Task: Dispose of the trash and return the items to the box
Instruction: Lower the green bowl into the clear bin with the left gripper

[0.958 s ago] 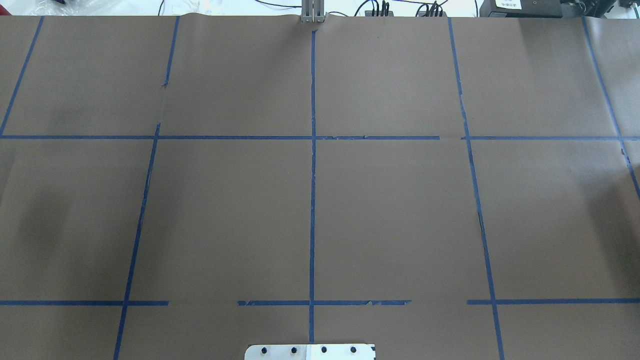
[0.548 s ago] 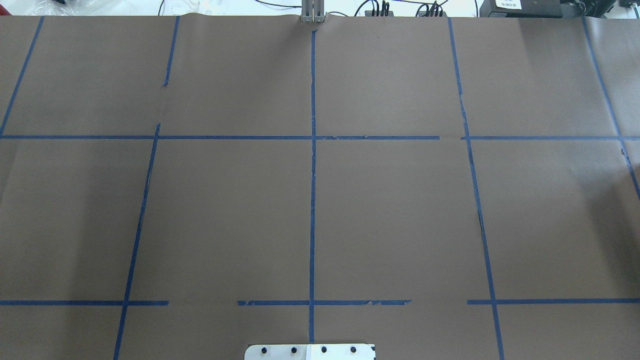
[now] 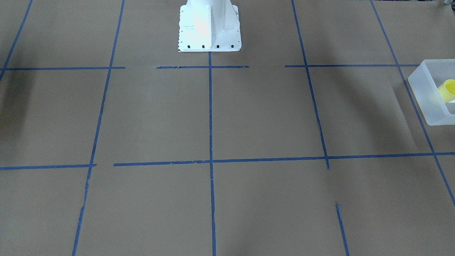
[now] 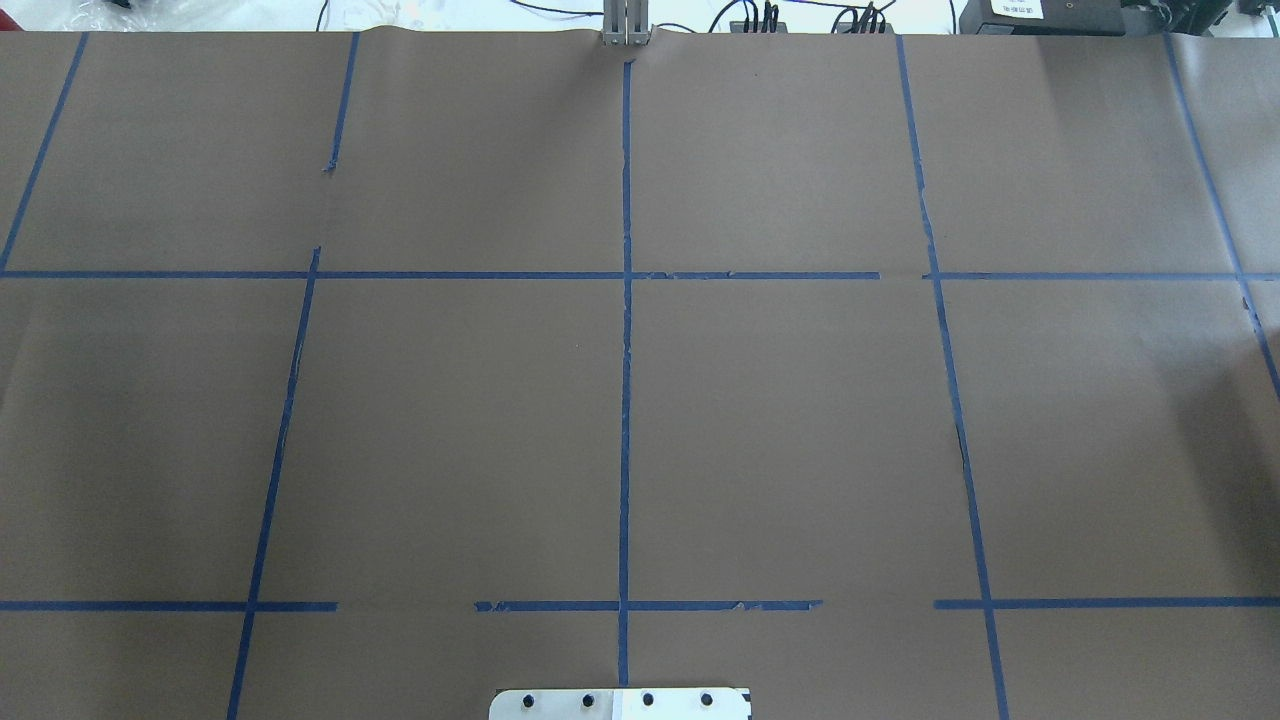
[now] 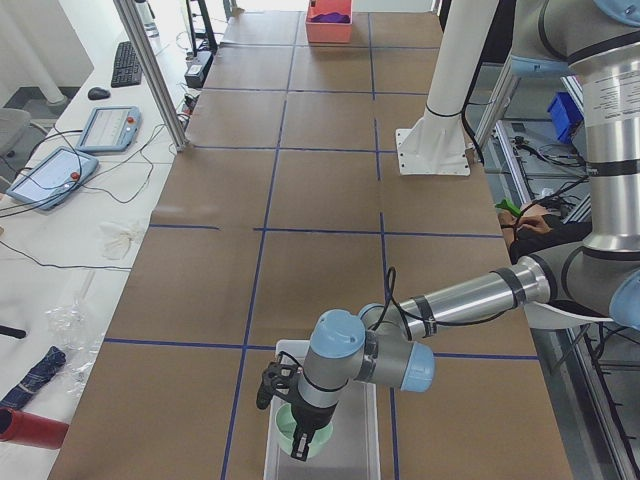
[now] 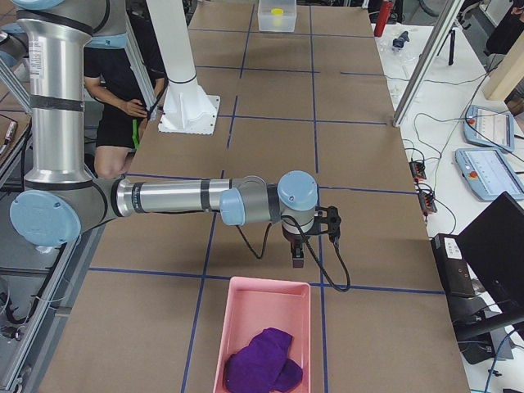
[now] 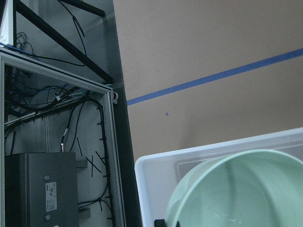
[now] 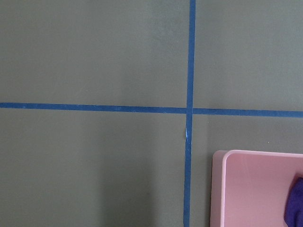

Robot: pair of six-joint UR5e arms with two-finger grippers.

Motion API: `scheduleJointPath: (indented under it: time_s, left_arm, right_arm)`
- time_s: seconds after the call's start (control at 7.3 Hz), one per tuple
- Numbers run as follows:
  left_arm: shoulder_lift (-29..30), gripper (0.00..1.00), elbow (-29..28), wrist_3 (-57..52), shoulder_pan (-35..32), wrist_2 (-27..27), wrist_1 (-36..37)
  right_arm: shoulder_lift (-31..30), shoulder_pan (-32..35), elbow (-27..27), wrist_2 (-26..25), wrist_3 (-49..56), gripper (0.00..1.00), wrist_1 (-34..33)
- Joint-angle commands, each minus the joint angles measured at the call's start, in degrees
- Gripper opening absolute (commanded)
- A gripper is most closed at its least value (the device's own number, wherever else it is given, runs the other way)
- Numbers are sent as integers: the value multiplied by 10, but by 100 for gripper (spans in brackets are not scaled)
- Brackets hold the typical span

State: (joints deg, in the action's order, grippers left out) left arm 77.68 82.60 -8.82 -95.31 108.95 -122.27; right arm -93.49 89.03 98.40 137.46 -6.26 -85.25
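Left gripper [image 5: 301, 438] low over box [image 5: 356, 440], at mint bowl [image 7: 236, 189]. Jaw nearly shut, grip unconfirmed. Bowl over box interior, yellow cup [image 3: 448, 89] inside box. Bowl probably light, stiff, slick: pinch rim wall gently. Right gripper [image 6: 296, 260] well apart from box, state unclear.

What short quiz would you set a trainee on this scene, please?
1. True or false: the yellow cup lies inside the translucent box.
2. What lies in the pink bin? A. a purple cloth B. a keyboard C. a red bottle
3. Short answer: the left gripper hangs at the mint-green bowl over which container?
Key: 1 true; 2 A; 3 the translucent box.
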Motion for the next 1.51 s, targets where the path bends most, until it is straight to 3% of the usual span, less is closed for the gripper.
scheduleJointPath:
  time_s: [0.0, 0.41, 0.68, 0.82, 0.96, 1.1, 1.37]
  left_arm:
    - [-2, 100, 1, 6, -1, 4, -1]
    - [-2, 100, 36, 10, -1, 91, 4]
    - [5, 100, 90, 77, 1, 111, 5]
    - [12, 100, 114, 85, 4, 121, 37]
    - [37, 100, 141, 105, 8, 177, 114]
    - [53, 100, 171, 127, 31, 195, 186]
    - [54, 100, 180, 158, 64, 205, 204]
  right_arm:
    - [1, 0, 1, 0, -1, 100, 0]
    - [1, 0, 5, 17, -1, 100, 2]
    - [0, 0, 6, 33, 0, 100, 3]
    - [0, 0, 4, 32, 3, 100, 3]
    - [-1, 0, 4, 31, 4, 100, 3]
    - [-1, 0, 2, 30, 4, 100, 3]
    - [-1, 0, 1, 30, 4, 100, 3]
